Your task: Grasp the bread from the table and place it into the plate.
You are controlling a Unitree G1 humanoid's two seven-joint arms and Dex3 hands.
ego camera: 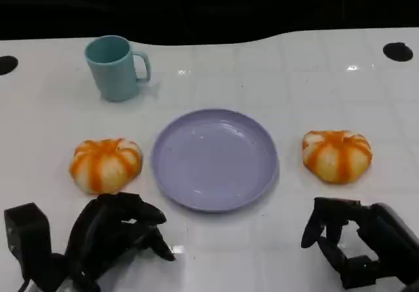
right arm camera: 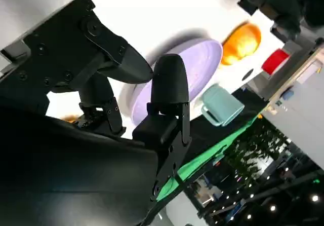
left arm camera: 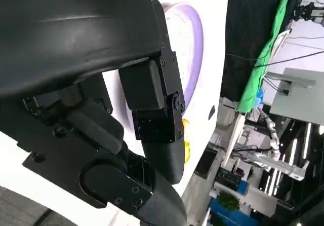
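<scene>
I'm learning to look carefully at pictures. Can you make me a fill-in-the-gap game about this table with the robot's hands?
1. The plate in the middle of the table is coloured ____.
2. The number of bread buns on the table is ____.
3. The teal mug stands on the far side of the bun that lies in front of the robot's ____ hand.
4. The plate has ____ on it so far.

Missing words: purple; two; left; nothing

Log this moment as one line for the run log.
left hand: open, near left bread | right hand: nearly shut, below right bread | plate: holds nothing | stage: pre-grasp
</scene>
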